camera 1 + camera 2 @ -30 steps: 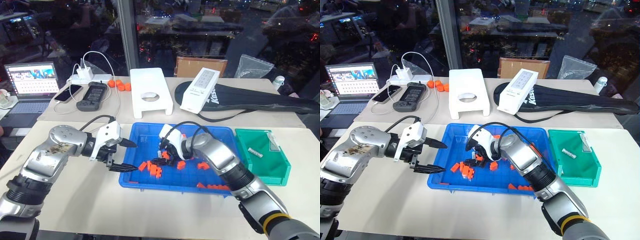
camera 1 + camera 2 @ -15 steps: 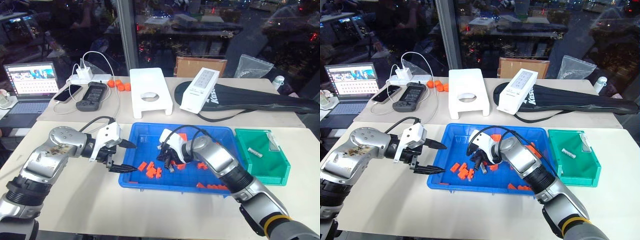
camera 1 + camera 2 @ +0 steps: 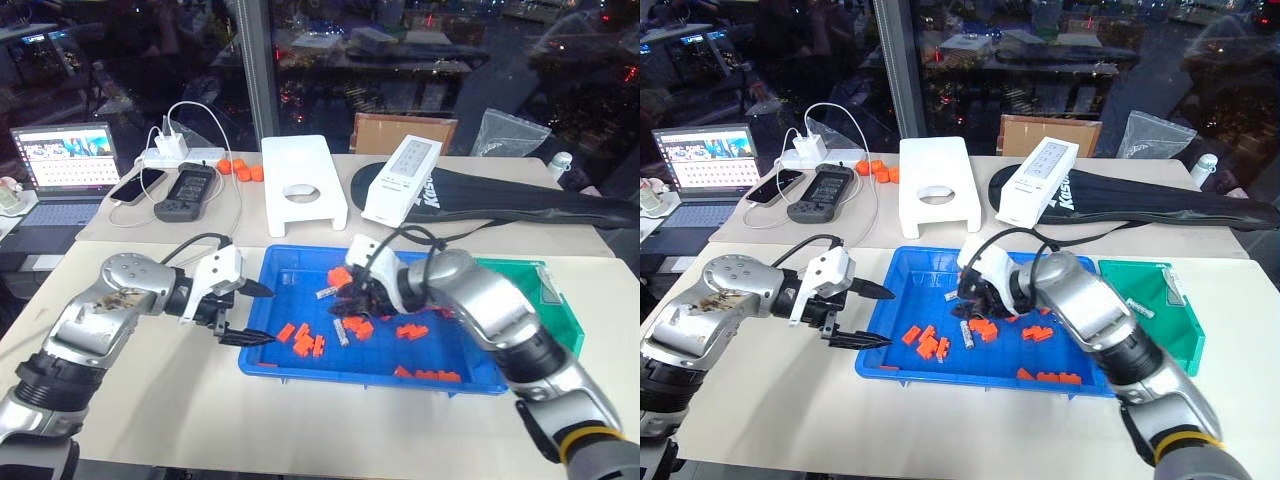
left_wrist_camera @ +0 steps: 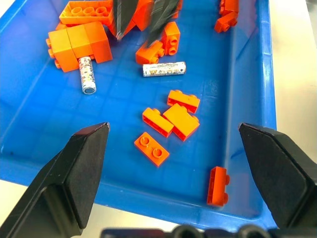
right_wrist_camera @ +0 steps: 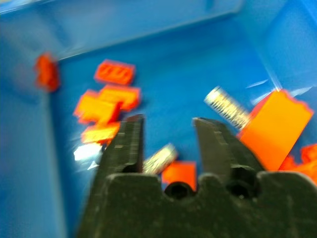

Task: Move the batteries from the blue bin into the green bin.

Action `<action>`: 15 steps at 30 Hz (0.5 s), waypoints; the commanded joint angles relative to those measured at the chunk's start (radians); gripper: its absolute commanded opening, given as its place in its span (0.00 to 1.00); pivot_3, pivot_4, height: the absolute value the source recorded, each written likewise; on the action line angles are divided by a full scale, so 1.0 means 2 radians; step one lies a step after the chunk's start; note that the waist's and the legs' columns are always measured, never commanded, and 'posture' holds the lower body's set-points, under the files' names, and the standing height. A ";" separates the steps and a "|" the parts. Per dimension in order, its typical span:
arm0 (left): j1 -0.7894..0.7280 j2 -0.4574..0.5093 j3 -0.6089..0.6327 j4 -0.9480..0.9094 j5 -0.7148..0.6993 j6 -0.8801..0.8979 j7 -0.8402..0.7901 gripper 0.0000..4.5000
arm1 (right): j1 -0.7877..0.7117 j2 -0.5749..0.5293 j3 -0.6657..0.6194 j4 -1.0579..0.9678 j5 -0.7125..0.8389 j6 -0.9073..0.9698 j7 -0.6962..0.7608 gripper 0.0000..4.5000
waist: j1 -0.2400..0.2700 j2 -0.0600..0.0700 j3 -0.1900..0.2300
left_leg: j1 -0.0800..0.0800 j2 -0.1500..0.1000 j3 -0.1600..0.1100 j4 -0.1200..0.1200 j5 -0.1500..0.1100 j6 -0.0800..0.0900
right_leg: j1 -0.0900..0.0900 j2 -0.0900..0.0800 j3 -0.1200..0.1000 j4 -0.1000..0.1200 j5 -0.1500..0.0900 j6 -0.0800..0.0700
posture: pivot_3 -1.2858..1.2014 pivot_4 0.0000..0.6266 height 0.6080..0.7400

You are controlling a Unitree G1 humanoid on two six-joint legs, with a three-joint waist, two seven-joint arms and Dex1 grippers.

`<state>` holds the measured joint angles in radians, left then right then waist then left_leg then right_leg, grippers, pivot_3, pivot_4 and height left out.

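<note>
Judging by looks, the batteries [image 4: 164,69] in the blue bin [image 4: 245,74] are light, stiff, slippery cylinders, best pinched mid-length

Right hand [image 5: 167,148] hangs over them, fingers parted and empty; left hand [image 3: 248,312] is spread wide beside the bin

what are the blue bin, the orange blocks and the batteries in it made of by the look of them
Blue bin: likely moulded plastic, uniform glossy blue with a faint grid on the floor. Orange blocks: plastic, solid colour with moulded studs. Batteries: apparently metal cells, silvery cylinders with printed wrappers.
</note>
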<state>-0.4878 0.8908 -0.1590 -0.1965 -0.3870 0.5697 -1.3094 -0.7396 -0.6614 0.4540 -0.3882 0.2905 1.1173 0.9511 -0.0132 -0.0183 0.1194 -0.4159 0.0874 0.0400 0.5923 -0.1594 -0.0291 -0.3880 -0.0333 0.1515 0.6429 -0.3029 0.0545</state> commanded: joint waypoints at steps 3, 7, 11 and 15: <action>-0.019 -0.005 -0.003 0.006 0.004 -0.015 -0.007 1.00 | 0.017 -0.033 0.059 -0.033 -0.023 -0.075 0.031 0.85 | -0.004 0.000 0.000 | 0.000 0.000 0.000 0.000 0.000 0.000 | 0.000 0.000 0.000 0.000 -0.001 0.001 | 0.52 0.24 0.86; -0.022 -0.008 -0.006 0.009 0.008 -0.016 -0.009 1.00 | 0.003 -0.030 0.083 -0.002 -0.053 -0.131 0.041 0.85 | -0.006 0.000 0.000 | 0.000 0.000 0.000 0.000 0.000 0.000 | 0.000 0.000 0.000 0.000 -0.001 0.001 | 0.52 0.24 0.86; -0.015 -0.005 -0.002 0.003 0.008 -0.014 -0.007 1.00 | -0.033 -0.020 0.099 0.054 -0.078 -0.180 0.069 0.85 | -0.005 0.000 0.000 | 0.000 0.000 0.000 0.000 0.000 0.000 | 0.000 0.000 0.000 0.000 -0.001 0.001 | 0.52 0.24 0.86; -0.006 -0.003 0.003 -0.007 0.006 -0.009 -0.001 1.00 | -0.052 -0.002 0.107 0.102 -0.098 -0.217 0.085 0.85 | -0.002 0.000 0.000 | 0.000 0.000 0.000 0.000 0.000 0.000 | 0.000 0.000 0.000 0.000 -0.001 0.001 | 0.52 0.24 0.86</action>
<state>-0.4999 0.8725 -0.1765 -0.1804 -0.3683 0.5581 -1.3194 -0.8200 -0.6805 0.6624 -0.2094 0.1170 0.7372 1.1000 -0.0179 -0.0189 0.1196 -0.4157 0.0874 0.0392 0.5927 -0.1593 -0.0290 -0.3882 -0.0328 0.1517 0.6427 -0.3042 0.0561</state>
